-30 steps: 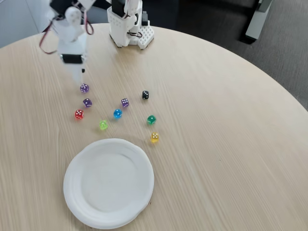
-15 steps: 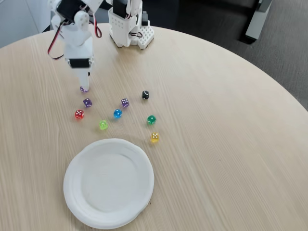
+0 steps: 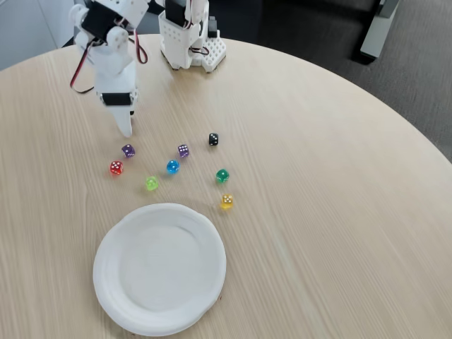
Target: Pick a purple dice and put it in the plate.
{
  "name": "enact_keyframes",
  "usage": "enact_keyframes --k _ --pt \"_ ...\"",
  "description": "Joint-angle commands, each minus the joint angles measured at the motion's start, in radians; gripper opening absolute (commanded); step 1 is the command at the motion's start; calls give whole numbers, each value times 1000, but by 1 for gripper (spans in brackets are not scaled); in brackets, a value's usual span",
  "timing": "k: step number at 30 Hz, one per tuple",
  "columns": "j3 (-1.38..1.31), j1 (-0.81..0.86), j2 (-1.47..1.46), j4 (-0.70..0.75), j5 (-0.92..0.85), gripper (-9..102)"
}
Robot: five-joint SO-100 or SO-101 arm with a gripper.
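In the fixed view my white gripper points straight down with its fingertips on the table at the left. I cannot see a gap between the fingers. Two purple dice lie on the wood: one purple dice just below the fingertips, another purple dice further right. The tip hides whatever lies under it. The plate is round, white and empty, and sits near the front edge, well below the dice.
Other dice lie scattered nearby: red, blue, light green, dark green, yellow and black. The arm's white base stands at the back of the round wooden table.
The gripper has come down and slightly right onto the spot where a third purple die lay. That die is now hidden behind the fingers. Nothing else moved.
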Motion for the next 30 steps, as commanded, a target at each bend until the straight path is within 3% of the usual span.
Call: enact_keyframes --k 1,30 --pt "-6 -9 3 6 -8 19" --pt "-9 3 3 0 114 18"
